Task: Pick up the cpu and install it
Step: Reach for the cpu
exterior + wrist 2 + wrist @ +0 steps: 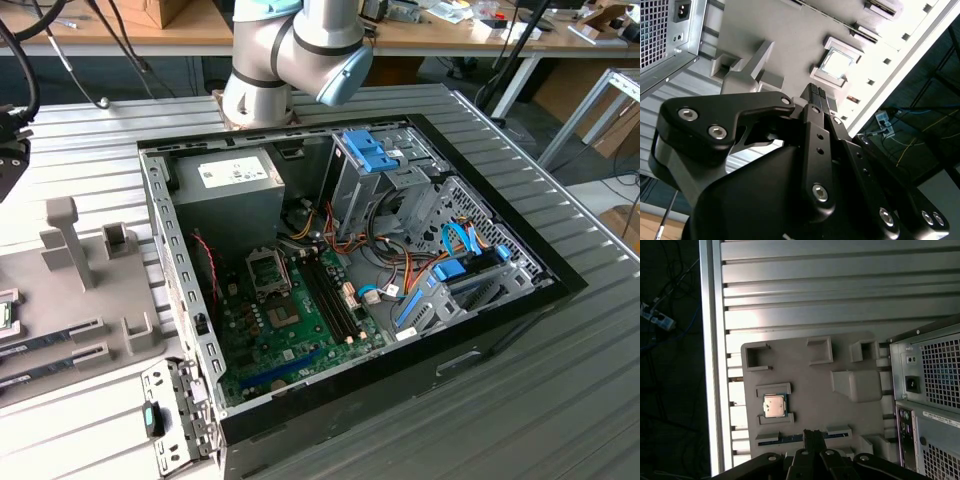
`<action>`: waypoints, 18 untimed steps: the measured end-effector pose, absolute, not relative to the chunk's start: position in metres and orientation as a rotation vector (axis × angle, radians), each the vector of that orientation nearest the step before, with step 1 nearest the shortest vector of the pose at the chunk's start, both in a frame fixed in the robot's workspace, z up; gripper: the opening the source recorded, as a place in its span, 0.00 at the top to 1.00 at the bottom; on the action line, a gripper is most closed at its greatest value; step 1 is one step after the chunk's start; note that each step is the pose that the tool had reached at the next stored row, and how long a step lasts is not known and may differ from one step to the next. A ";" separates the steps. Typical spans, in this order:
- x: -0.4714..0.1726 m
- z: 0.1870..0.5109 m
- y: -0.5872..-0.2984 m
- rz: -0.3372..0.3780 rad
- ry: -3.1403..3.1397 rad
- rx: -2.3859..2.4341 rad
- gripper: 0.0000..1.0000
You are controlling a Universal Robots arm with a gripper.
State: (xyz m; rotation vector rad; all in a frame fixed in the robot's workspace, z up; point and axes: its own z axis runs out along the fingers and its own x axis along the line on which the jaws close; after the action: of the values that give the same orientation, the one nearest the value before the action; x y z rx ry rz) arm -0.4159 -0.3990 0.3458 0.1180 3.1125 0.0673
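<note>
First wrist view: I am hanging my gripper [812,434] over the grey holder plate [805,385], which is resting on the ribbed metal table [815,290].
Jaws: I am keeping them pressed together, tip against tip, and I am gripping and touching nothing. In the second wrist view my gripper [817,93] is showing the same closed tips.
Cpu: the cpu [774,405] is lying flat, silver side up, in a square pocket of the plate, near my fingertips but apart from them. In the second wrist view the cpu [837,62] is sitting just past my tips.
In the way: low grey walls are hugging the pocket on two opposite sides, and a raised block [855,385] is standing nearby on the plate.
Computer case: its perforated back [935,385] is sitting just beside the plate.
Exterior view: the open case [480,340] is lying on the table, with the green motherboard [290,335] and its open socket [268,268] facing up.
</note>
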 end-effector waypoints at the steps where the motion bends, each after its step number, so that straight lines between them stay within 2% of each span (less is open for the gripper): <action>1: -0.416 0.346 -0.399 0.067 3.113 0.118 0.89; 18: -0.416 0.340 -0.399 0.067 3.113 0.118 0.89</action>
State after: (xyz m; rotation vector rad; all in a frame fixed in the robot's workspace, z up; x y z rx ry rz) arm -0.4159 -0.3990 0.3398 0.1179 3.1125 0.0673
